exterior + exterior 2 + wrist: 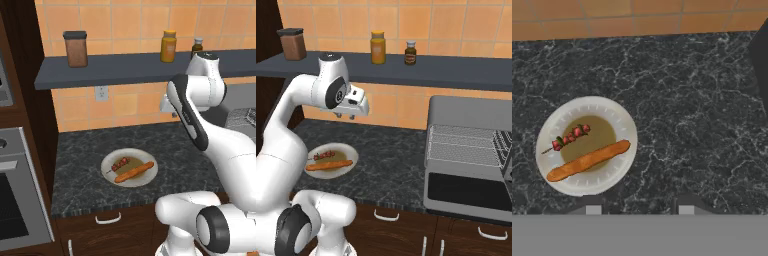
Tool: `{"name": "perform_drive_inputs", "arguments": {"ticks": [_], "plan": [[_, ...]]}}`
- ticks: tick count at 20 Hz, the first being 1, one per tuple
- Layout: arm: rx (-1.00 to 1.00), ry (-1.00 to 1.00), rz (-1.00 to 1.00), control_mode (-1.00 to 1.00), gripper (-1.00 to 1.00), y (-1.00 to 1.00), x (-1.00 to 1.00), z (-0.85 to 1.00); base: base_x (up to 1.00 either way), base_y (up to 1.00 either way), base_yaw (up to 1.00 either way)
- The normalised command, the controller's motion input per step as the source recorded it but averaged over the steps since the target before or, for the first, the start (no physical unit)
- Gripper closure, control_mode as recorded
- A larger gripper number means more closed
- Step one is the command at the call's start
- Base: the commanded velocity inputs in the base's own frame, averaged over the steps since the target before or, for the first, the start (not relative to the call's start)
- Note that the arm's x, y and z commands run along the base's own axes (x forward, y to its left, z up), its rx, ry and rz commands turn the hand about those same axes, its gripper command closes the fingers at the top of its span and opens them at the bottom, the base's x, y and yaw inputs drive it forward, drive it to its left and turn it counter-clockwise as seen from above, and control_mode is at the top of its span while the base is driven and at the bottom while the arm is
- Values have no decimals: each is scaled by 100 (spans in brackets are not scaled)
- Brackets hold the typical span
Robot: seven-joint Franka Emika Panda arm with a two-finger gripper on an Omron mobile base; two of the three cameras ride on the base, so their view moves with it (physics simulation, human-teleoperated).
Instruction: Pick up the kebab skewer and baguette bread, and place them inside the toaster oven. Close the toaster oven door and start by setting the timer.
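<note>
A white plate on the dark marble counter holds the kebab skewer and, beside it, the orange-brown baguette bread. My gripper hangs high above the counter, to the right of the plate, open with nothing between its fingertips. The grey toaster oven stands at the counter's right end. Its door is folded down, and the wire rack inside shows.
A dark shelf above the counter carries a brown canister, a yellow jar and a small dark bottle. A built-in oven fills the left. Bare counter lies between plate and toaster oven.
</note>
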Motion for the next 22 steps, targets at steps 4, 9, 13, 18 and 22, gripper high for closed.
{"name": "perform_drive_inputs", "arguments": {"ticks": [4,9,13,18,22], "plan": [[1,-9,0,-100,-100,-30,-33,-9,0,0,0],[1,-8,-2,-100,-100,-100,-65,-19,0,0,0],[0,-5,-9,-100,-100,-100,-12,-38,0,0,0],[0,-11,-9,-100,-100,-100,-4,-69,0,0,0],[0,-16,-11,-100,-100,-100,6,-56,0,0,0]]}}
